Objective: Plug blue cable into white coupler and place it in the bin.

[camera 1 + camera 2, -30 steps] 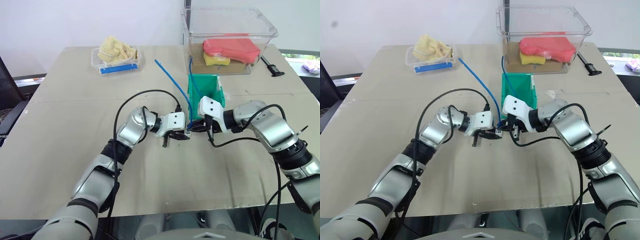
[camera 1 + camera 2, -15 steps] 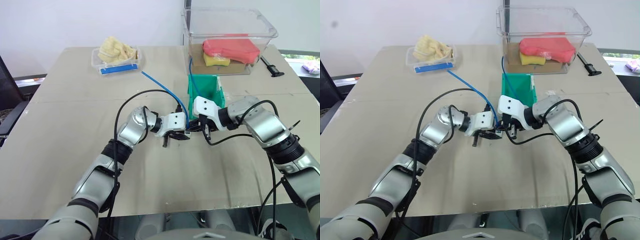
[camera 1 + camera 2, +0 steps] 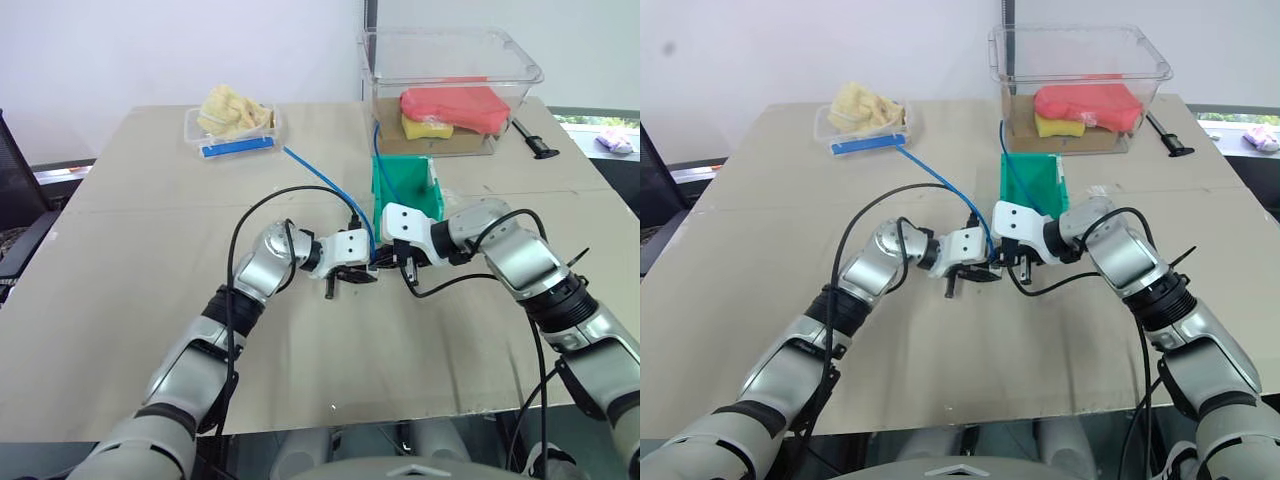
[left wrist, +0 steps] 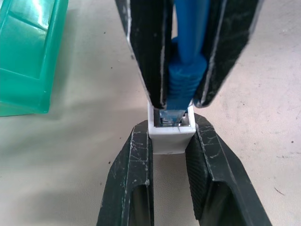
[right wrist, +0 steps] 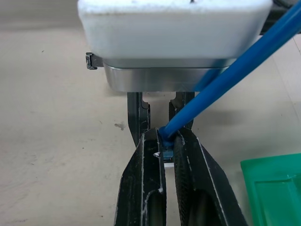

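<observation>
My left gripper [image 4: 171, 128] is shut on the white coupler [image 4: 170, 136], holding it by its sides. My right gripper [image 5: 165, 136] is shut on the blue cable [image 4: 186, 77] at its ribbed boot. The pale plug sits in the mouth of the coupler's socket. The two grippers meet tip to tip just above the table, right in front of the green bin [image 3: 405, 190]. From the plug the cable [image 3: 320, 178] trails away toward the back left of the table.
A large clear tub [image 3: 450, 70] holding red and yellow items stands behind the bin. A shallow clear tray [image 3: 232, 125] with a blue strip sits at the back left. A black tool [image 3: 530, 140] lies at the back right. Black wires loop over both wrists.
The cable's trailing length has swung to the left and lower, toward the tray. The right wrist has turned a little. Both grippers stay together at the coupler.
</observation>
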You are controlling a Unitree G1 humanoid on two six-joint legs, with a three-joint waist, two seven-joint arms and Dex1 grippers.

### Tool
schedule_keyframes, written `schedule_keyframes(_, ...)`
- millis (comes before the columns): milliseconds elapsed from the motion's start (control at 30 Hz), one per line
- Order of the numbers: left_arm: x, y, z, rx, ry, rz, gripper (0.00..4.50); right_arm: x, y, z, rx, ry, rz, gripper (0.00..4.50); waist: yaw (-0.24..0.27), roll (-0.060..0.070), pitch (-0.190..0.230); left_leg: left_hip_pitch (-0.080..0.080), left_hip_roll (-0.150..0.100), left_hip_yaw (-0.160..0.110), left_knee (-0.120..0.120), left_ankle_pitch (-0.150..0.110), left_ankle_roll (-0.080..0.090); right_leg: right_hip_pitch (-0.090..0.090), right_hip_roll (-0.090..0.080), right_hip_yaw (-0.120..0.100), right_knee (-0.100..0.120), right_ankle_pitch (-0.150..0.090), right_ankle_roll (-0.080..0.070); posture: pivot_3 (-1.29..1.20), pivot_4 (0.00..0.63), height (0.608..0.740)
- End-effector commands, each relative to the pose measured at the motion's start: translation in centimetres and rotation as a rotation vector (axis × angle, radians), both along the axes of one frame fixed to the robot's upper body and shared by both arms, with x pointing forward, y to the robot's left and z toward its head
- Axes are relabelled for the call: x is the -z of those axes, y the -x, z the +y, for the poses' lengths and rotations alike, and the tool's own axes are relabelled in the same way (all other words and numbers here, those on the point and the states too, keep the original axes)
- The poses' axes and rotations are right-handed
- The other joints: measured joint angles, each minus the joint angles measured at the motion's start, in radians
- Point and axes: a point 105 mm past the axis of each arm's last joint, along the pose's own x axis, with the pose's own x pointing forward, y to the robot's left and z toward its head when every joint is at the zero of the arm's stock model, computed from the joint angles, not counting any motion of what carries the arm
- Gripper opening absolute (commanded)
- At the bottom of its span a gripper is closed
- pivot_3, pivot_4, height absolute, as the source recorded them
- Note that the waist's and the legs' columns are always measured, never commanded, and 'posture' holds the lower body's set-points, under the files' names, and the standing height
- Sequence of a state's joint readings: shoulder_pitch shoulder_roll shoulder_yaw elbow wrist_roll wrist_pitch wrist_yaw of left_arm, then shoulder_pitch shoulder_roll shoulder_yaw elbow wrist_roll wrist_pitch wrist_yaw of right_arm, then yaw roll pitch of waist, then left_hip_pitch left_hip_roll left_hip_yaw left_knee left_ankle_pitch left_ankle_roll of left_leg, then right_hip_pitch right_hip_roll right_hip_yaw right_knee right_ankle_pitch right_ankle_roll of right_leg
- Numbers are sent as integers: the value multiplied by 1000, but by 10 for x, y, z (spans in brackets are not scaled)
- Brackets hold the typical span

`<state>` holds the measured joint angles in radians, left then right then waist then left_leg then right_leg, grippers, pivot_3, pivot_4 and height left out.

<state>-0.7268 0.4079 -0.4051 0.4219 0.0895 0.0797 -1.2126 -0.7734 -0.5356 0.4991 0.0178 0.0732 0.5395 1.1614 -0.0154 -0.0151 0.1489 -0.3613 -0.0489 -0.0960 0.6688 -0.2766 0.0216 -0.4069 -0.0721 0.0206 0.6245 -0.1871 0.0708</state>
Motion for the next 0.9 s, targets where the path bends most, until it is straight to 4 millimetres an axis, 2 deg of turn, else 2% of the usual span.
schedule_keyframes(33,-6,3,-11,28,23,-24,346,53,11,-15,27,140,151,0,0,0,0,0,0,0,0,0,0,0,0,0,0,0,0,0,150,740)
schedule_keyframes(133,-7,2,-11,21,29,-15,346,58,12,-17,28,149,161,0,1,0,-1,0,0,0,0,0,0,0,0,0,0,0,0,0,150,740)
schedule_keyframes(300,-7,1,-10,7,33,-12,346,73,8,-32,60,197,179,0,1,0,-3,1,0,0,0,0,0,1,0,0,0,-1,2,0,150,740)
schedule_keyframes(500,-6,1,-10,5,33,-13,346,74,6,-27,49,193,174,0,1,2,-6,1,0,-1,0,0,0,2,0,0,0,-2,3,0,150,740)
schedule_keyframes(600,-6,1,-10,-3,39,-15,346,60,-3,-16,66,74,116,0,-1,1,-8,2,0,-1,0,0,0,2,0,0,0,-2,3,0,150,740)
schedule_keyframes(700,-7,1,-9,-9,43,-16,346,39,-5,-16,51,-25,55,1039,3,2,-5,1,0,-2,0,0,0,2,0,-1,-1,-2,3,0,150,740)
schedule_keyframes(767,-7,1,-8,-20,54,-6,346,26,-5,-18,69,-94,12,2023,3,3,-4,-1,-1,-1,0,0,0,0,0,0,-1,-1,2,0,150,740)
schedule_keyframes(833,-8,1,-7,-28,60,-2,346,0,-6,-19,109,-242,-43,3159,1,4,-1,-5,-1,-1,0,0,0,-4,0,0,-1,0,0,0,150,740)
schedule_keyframes(900,-9,2,-6,-36,66,3,346,-25,-6,-22,164,-381,-114,3959,0,5,-1,-9,-1,-1,0,0,0,-8,0,1,-1,0,0,0,150,740)
